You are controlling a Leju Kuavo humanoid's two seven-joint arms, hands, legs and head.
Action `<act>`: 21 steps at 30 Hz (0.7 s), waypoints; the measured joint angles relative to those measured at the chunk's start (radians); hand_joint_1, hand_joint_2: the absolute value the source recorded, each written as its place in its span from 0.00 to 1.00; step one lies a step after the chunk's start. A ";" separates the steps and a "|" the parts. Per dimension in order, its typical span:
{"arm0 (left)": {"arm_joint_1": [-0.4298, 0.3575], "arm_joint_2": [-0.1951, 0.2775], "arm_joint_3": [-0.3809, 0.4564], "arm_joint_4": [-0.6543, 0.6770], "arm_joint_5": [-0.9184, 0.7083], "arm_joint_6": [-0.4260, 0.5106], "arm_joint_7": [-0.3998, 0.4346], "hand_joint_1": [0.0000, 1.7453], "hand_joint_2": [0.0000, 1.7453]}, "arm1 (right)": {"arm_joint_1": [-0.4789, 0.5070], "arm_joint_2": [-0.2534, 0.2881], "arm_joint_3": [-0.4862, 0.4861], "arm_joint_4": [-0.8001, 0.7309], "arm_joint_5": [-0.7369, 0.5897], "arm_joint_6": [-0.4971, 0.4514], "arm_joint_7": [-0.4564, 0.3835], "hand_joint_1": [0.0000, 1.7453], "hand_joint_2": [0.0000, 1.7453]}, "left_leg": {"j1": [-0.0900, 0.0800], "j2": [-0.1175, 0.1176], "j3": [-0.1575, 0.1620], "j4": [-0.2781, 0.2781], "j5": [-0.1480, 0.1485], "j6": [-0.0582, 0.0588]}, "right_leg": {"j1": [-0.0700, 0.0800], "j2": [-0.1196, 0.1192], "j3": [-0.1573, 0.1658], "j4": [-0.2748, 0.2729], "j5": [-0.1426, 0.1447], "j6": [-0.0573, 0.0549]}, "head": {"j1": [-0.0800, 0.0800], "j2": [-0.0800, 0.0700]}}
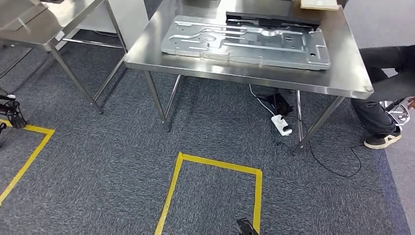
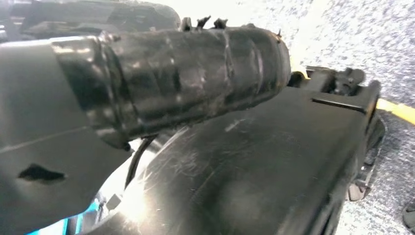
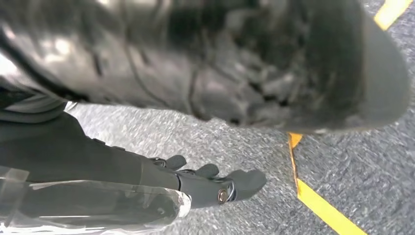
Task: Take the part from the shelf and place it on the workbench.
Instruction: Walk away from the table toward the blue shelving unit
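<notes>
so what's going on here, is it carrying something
The robot stands on grey carpet facing a steel workbench that already bears a large stamped metal panel with a black part behind it. Its left hand lies against a big black plastic part; whether it grips it is unclear. The right hand hangs open over the floor. A seated person is beside the bench.

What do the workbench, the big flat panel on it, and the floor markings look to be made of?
The workbench looks like brushed stainless steel: dull grey sheen, soft reflections, thin metal legs. The flat panel seems to be stamped sheet metal, possibly galvanised: pale matte silver with pressed ribs and cut-outs. The yellow floor lines look like adhesive tape on grey carpet.
</notes>
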 joint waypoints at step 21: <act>-0.002 0.001 0.000 0.000 0.010 -0.025 0.006 0.00 0.00 | 0.002 -0.020 0.137 0.007 0.053 0.046 0.025 0.00 0.00 | 0.023 -0.037 -0.165 0.272 -0.099 -0.056 | -0.004 0.049 0.018 -0.033 0.016 -0.040 | -0.012 0.000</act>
